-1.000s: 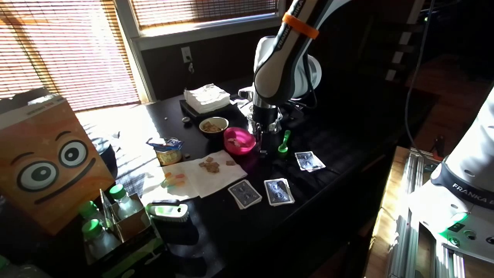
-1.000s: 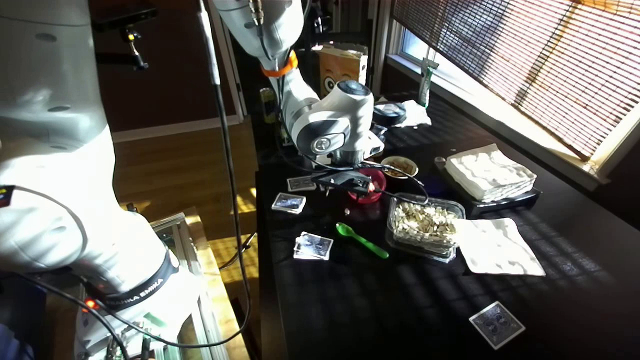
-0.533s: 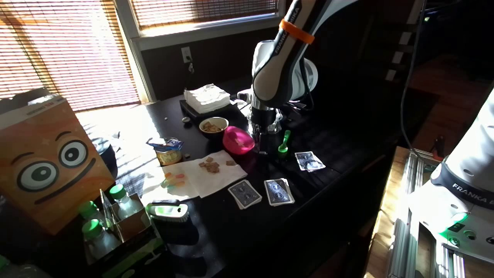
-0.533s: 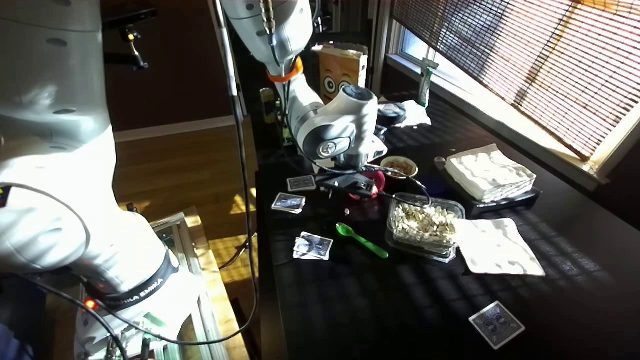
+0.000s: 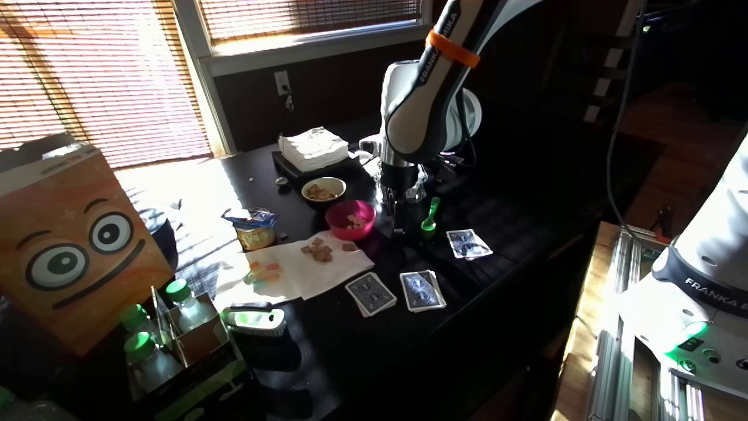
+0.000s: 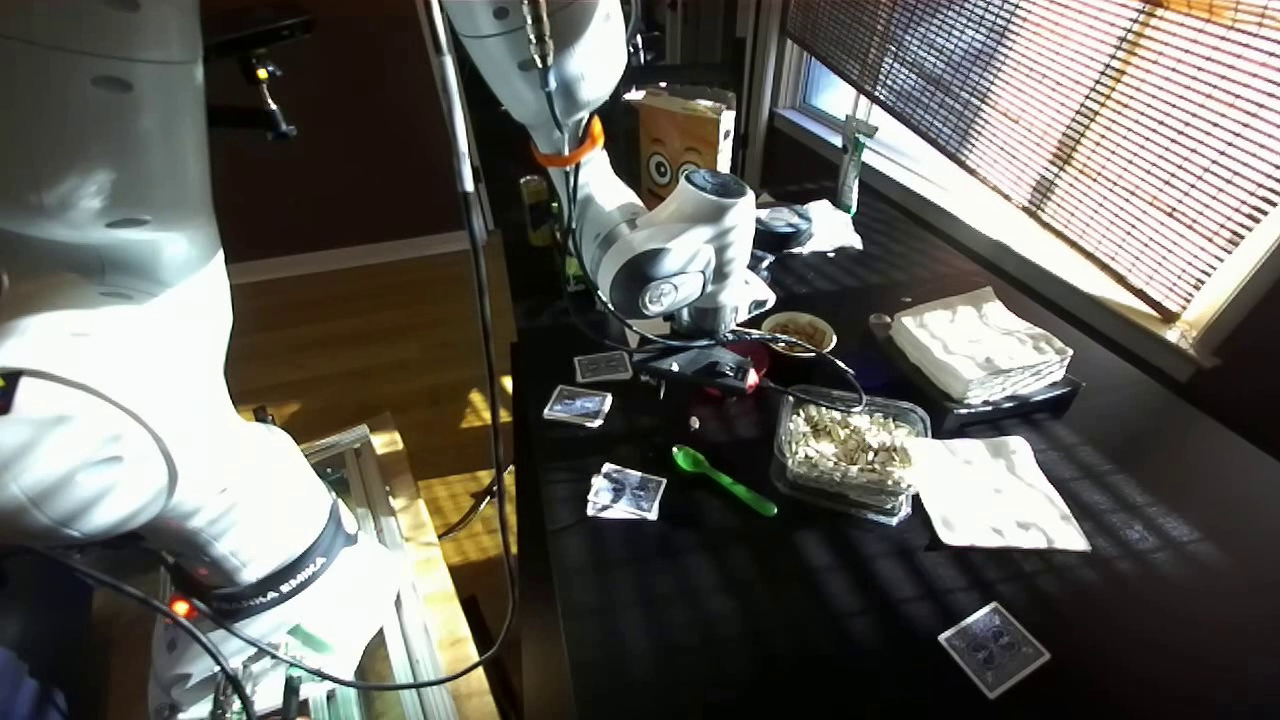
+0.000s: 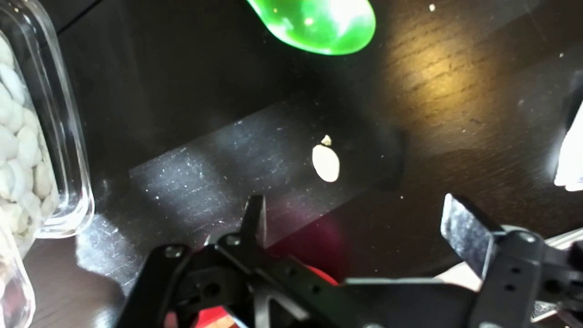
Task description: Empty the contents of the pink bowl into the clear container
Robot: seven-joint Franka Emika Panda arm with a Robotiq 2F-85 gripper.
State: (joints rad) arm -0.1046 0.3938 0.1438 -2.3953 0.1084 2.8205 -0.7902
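"Where's your pink bowl [image 5: 339, 217]?"

"In an exterior view it sits upright by the edge of the paper napkin [image 5: 318, 278], mouth facing up, pale bits [image 5: 356, 221] inside. It's round, so one way across is as long as another. Whether it touches the napkin, you can't tell."

"And what's different for you?"

"Half a second ago it leans over; now it stands level, farther from your gripper [image 7: 354, 214]."

"How is that gripper?"

"In the wrist view its jaws are spread wide, dark table [image 7: 173, 100] showing between them. In an exterior view a strip of table separates it from the bowl. Your clear container [image 6: 840, 488] stands open side up, loaded with pale seeds [image 6: 850, 440]."
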